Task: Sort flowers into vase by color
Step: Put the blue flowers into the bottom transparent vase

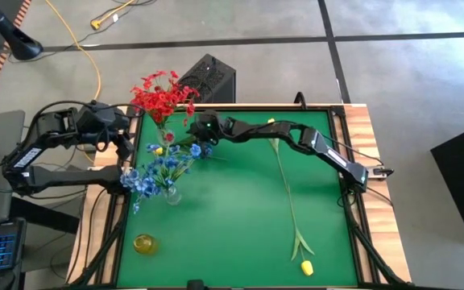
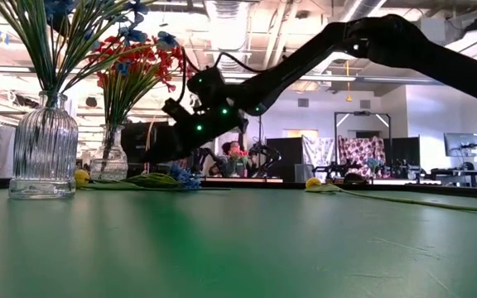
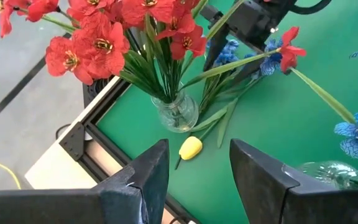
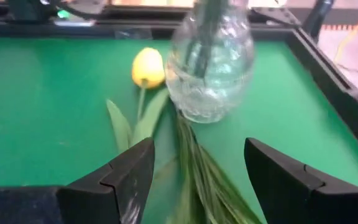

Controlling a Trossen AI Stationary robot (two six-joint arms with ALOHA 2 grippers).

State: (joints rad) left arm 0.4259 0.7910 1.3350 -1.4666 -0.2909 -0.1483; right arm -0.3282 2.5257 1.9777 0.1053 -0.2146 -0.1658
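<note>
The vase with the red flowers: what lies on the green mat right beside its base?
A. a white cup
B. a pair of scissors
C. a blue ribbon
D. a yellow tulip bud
D: in the left wrist view a yellow tulip bud lies on the mat next to the glass vase that holds the red flowers; the right wrist view shows the same bud beside the vase.

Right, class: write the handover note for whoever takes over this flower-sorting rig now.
Right hand: open, low over a loose green stem bundle beside the red-flower vase.
Left hand: open, empty, waiting at the table's left edge.
Done: red flowers in one vase, some blue flowers in another.
Left: yellow tulip by the red vase, another yellow tulip at the near edge; the yellowish vase holds nothing.
</note>
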